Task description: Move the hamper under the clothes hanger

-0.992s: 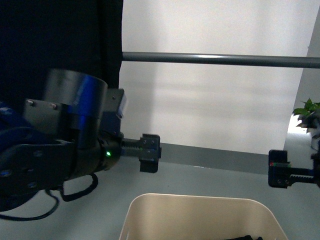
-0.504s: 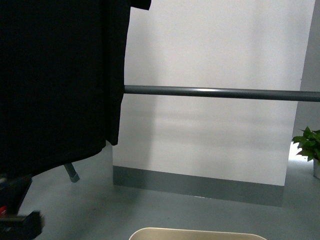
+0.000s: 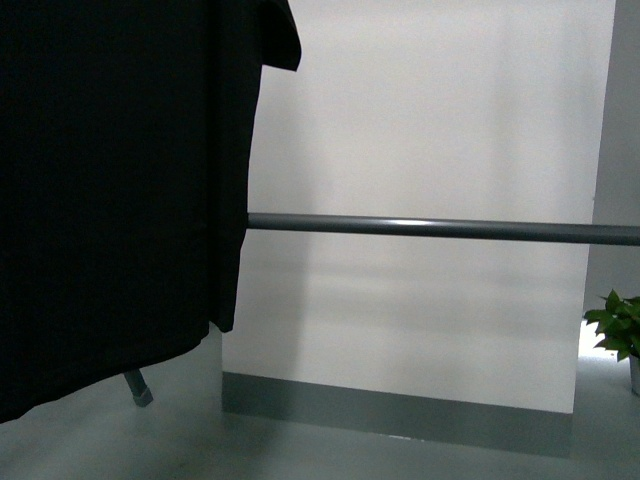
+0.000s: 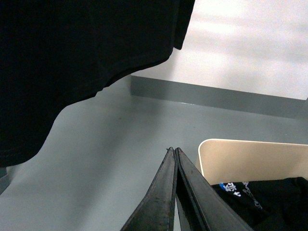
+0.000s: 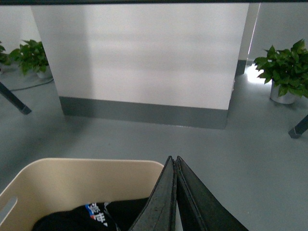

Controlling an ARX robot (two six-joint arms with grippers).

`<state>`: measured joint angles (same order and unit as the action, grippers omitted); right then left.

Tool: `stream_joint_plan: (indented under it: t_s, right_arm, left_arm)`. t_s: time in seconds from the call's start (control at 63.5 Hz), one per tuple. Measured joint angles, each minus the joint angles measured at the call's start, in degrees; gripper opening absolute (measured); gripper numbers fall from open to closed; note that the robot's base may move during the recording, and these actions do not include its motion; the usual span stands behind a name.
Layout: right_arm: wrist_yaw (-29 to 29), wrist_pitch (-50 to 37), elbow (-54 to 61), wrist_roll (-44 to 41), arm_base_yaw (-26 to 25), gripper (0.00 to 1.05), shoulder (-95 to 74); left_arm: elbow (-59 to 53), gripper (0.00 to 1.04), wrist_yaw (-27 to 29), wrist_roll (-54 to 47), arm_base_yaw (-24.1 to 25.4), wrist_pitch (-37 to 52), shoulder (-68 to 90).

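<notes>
One beige hamper [image 5: 72, 185] sits low on the grey floor [image 5: 250, 159], its rolled rim curving round a pile of dark clothing [image 4: 262, 204] inside. Out of the front view it goes, though both wrist views catch it. Left end effector [image 4: 174, 153] is pinched closed beside the hamper's corner; right end effector [image 5: 173, 161] is closed too, tips beside the far right corner. Open floor runs ahead to the white wall panel [image 3: 420, 130]. Clothes hanger [image 3: 440, 228] bar crosses horizontally, black garment [image 3: 110, 190] draped at the left. Potted plant [image 3: 618, 328] at far right.
</notes>
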<state>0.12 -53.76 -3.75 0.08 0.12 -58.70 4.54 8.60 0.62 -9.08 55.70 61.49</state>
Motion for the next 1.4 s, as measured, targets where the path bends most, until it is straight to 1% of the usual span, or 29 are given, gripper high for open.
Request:
stream_joint_plan:
  t_s: [0.173,0.315,0.362,0.473,0.835,1.402]
  right_arm:
    - [0.0,4.8,1.4,0.0,0.0,0.02,6.6]
    - [0.0,10.6,2.6,0.0,0.0,0.02,13.4]
    - [0.0,12.5,2.9,0.0,0.0,0.02,15.7]
    - [0.0,16.7,3.2,0.0,0.0,0.02,20.4]
    - [0.0,28.0,3.4,0.0,0.0,0.02,32.8]
    - [-0.1,41.7,3.5,0.0,0.0,0.02,46.8]
  left_arm:
    - [-1.6,0.03,-1.8,-0.1,2.1,-4.8,-7.1]
    - [-3.0,0.03,-3.9,-0.1,3.8,-10.7,-14.2]
    - [-3.3,0.03,-7.4,-0.2,6.4,-12.8,-16.7]
    - [-3.5,0.04,-8.2,-0.2,8.8,-17.1,-21.6]
    - [-3.5,0.03,-8.6,-0.3,8.9,-28.7,-34.5]
    - [-3.5,0.03,-8.6,-0.2,8.9,-43.0,-49.0]
